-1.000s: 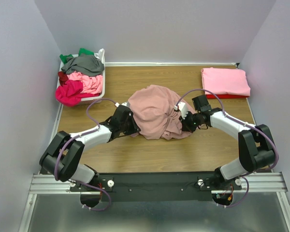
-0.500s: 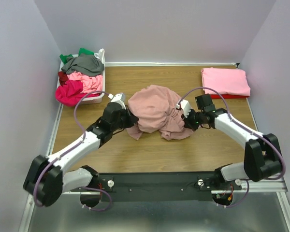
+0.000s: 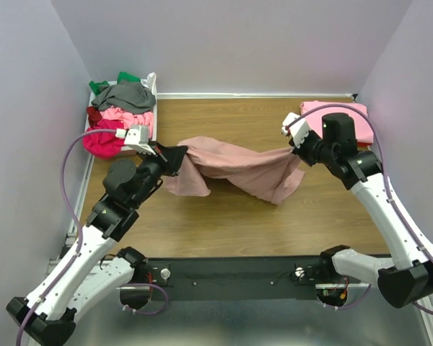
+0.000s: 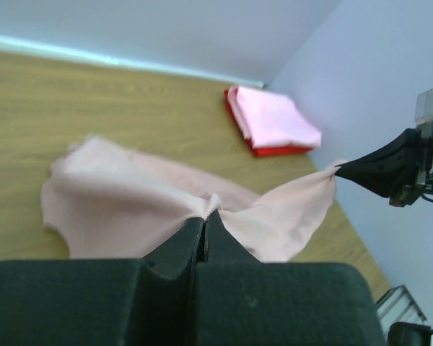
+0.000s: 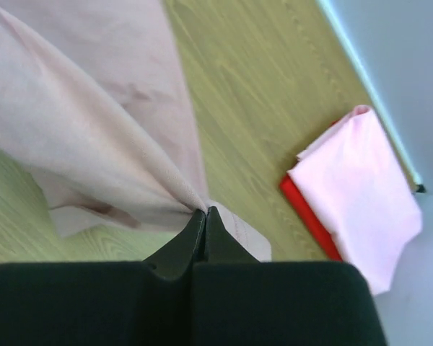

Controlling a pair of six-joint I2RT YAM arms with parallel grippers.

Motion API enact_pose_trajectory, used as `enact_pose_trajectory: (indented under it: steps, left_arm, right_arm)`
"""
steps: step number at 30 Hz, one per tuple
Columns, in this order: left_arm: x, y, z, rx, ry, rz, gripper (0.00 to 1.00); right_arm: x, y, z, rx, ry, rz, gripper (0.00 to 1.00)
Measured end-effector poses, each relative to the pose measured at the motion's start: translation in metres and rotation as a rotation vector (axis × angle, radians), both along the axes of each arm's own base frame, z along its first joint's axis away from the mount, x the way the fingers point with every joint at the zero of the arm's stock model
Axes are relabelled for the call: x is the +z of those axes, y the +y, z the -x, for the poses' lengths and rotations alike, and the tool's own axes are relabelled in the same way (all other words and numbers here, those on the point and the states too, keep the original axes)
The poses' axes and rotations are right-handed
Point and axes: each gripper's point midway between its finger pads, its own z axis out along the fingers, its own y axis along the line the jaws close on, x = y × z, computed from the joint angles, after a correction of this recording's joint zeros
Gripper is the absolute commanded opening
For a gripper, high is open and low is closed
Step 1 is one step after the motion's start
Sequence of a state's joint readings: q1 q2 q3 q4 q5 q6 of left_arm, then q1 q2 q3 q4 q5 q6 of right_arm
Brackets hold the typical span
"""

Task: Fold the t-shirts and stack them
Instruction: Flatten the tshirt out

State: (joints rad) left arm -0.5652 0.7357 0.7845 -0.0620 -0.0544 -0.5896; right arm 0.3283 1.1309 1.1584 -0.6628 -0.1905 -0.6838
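Note:
A dusty-pink t-shirt (image 3: 238,164) hangs stretched between my two grippers above the middle of the wooden table, sagging in folds. My left gripper (image 3: 182,153) is shut on its left end; in the left wrist view the cloth (image 4: 130,209) bunches at the closed fingertips (image 4: 204,215). At the shirt's right end my right gripper (image 3: 297,148) is shut on it too, pinching the fabric (image 5: 94,144) at its tips (image 5: 204,211). A folded bright pink t-shirt (image 3: 336,120) lies on a folded red one (image 3: 332,143) at the back right.
A white bin (image 3: 153,119) at the back left holds a heap of crumpled tees in green, grey, pink and red. Walls close in the table on three sides. The folded stack (image 4: 270,119) shows in both wrist views (image 5: 361,187).
Both arms have risen and spread apart, pulling the crumpled dusty-pink shirt off the table into a stretched band. The left gripper closed on the cloth during this time.

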Motion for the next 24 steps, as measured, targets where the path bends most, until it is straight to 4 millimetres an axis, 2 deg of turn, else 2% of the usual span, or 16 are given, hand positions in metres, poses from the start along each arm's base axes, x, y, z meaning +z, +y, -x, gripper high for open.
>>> enact_pose_trajectory:
  steps: [1, 2, 5, 6, 9, 11, 12, 15, 20, 24]
  left_arm:
    - [0.017, 0.004, 0.004, 0.007, -0.041, 0.013, 0.00]
    - [0.021, 0.006, 0.004, 0.010, -0.056, 0.012, 0.00]
    - [0.061, 0.013, 0.011, 0.019, -0.145, 0.033, 0.00]
    - [0.066, 0.014, 0.012, 0.020, -0.156, 0.034, 0.00]
    - [0.101, 0.019, 0.019, 0.021, -0.235, 0.044, 0.00]
    - [0.120, 0.019, 0.025, 0.005, -0.279, 0.048, 0.00]
    - [0.136, 0.019, 0.030, -0.009, -0.314, 0.058, 0.00]
    - [0.164, 0.015, 0.044, -0.067, -0.383, 0.068, 0.00]
    - [0.195, 0.000, 0.071, -0.217, -0.482, 0.086, 0.00]
    - [0.199, -0.018, 0.097, -0.389, -0.528, 0.097, 0.00]
  right_arm:
    - [0.011, -0.001, 0.000, -0.005, -0.015, -0.002, 0.00]
    - [0.019, -0.003, 0.000, -0.010, -0.025, -0.004, 0.01]
    - [0.050, -0.009, -0.002, -0.029, -0.067, -0.019, 0.00]
    - [0.060, -0.011, -0.001, -0.031, -0.078, -0.029, 0.00]
    - [0.096, -0.018, 0.002, -0.029, -0.126, -0.060, 0.00]
    - [0.133, -0.017, 0.011, 0.018, -0.180, -0.103, 0.00]
    - [0.145, -0.016, 0.014, 0.038, -0.202, -0.117, 0.00]
    - [0.176, -0.009, 0.033, 0.131, -0.246, -0.160, 0.00]
    - [0.204, 0.005, 0.068, 0.299, -0.273, -0.210, 0.00]
    - [0.222, 0.005, 0.088, 0.352, -0.303, -0.234, 0.00]
